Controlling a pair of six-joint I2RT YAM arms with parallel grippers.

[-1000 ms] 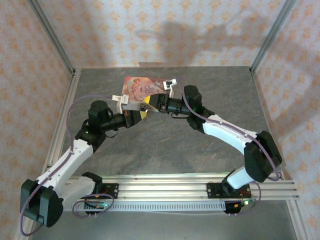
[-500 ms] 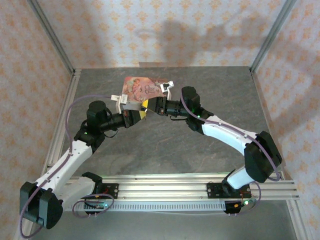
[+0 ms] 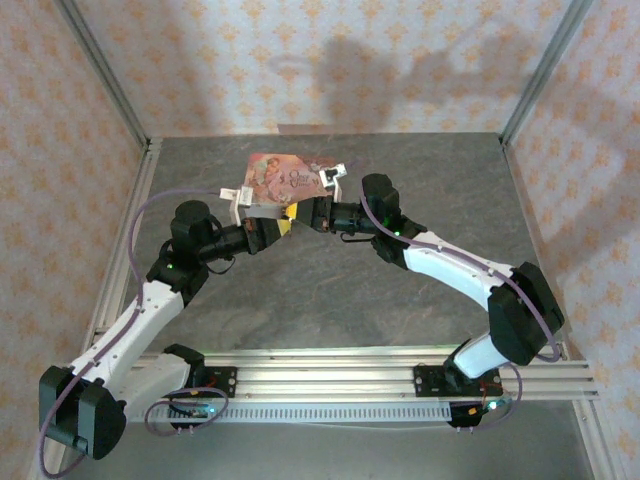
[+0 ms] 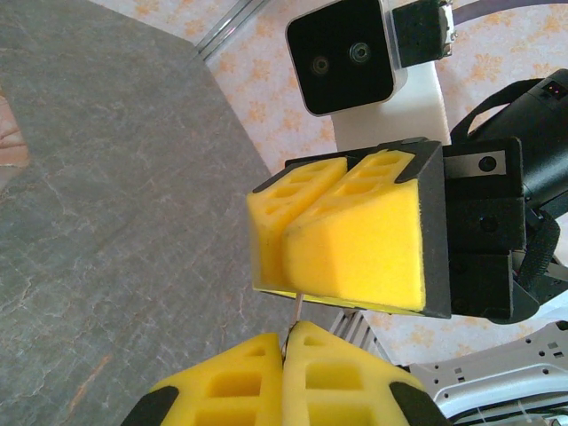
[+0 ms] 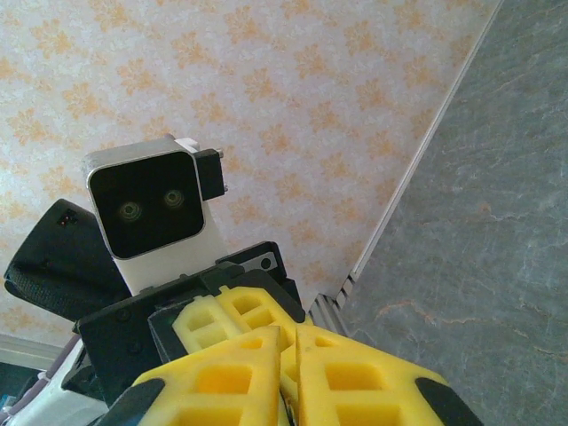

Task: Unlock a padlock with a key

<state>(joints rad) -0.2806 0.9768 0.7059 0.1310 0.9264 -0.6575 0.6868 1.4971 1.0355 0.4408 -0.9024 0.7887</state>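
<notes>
My two grippers meet tip to tip in the air just in front of the pink tin box (image 3: 280, 178). My left gripper (image 4: 288, 330) is shut, and the key (image 4: 297, 308), a thin pale metal stem, sticks out from between its yellow fingertips. The stem runs up to the lower edge of my right gripper (image 4: 286, 232), whose fingers lie together. In the right wrist view the right gripper (image 5: 297, 330) shows just a narrow slit between its fingers, with the left fingers (image 5: 222, 306) right behind. The padlock is hidden. From above, the left gripper (image 3: 284, 224) and right gripper (image 3: 293, 211) touch.
The tin box lies on the grey table (image 3: 330, 290) near the back wall. Metal frame posts (image 3: 105, 90) stand at the back corners, and a rail (image 3: 330, 375) runs along the near edge. Open table lies in front of and to the right of the grippers.
My right gripper has slid left until its tips meet the left gripper's, and its jaws have closed in. The left gripper has hardly moved.
</notes>
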